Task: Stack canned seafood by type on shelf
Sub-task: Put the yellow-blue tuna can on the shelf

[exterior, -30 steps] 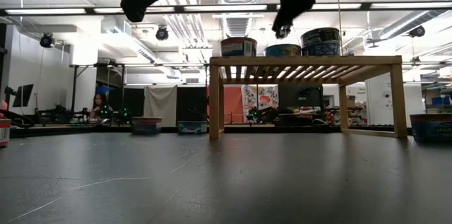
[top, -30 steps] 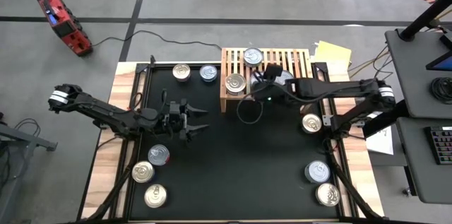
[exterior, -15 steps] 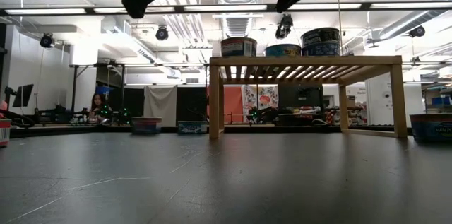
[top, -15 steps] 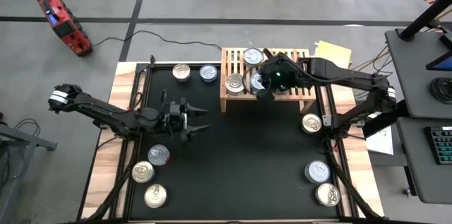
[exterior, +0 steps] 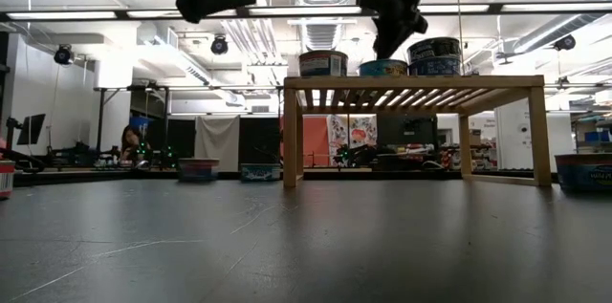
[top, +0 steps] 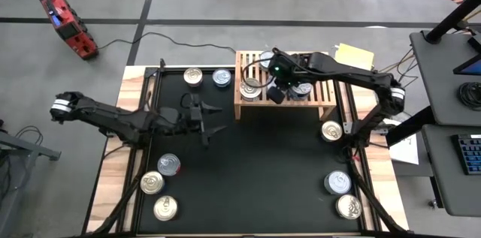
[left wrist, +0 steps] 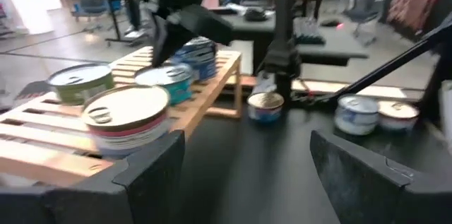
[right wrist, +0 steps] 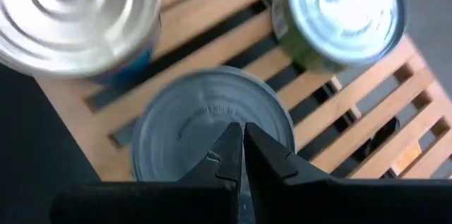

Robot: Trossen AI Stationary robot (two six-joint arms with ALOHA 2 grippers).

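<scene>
The light-wood shelf (top: pixel 322 64) stands at the far side of the black mat (top: pixel 255 170) with several tins on its slats. My right gripper (right wrist: pixel 240 152) hangs shut just above the silver lid of one shelf tin (right wrist: pixel 191 121), between a blue-sided stack (right wrist: pixel 78 12) and a green-sided tin (right wrist: pixel 339 12). In the low view no clear gap shows between the right gripper (exterior: pixel 389 47) and that tin (exterior: pixel 382 67). My left gripper (top: pixel 210 118) hovers open above the mat, left of the shelf, with nothing between its fingers (left wrist: pixel 152 174).
Loose tins rest on the mat: two at the far edge (top: pixel 193 76), three at the near left (top: pixel 152 183), one beside the shelf's right leg (top: pixel 331 131) and two at the near right (top: pixel 337 182). The mat's middle is bare.
My right gripper has swung over the shelf toward the table's left, rolling as it went, and now stands lower over the middle tins. My left gripper has rolled its wrist and shifted a little toward the shelf, staying open.
</scene>
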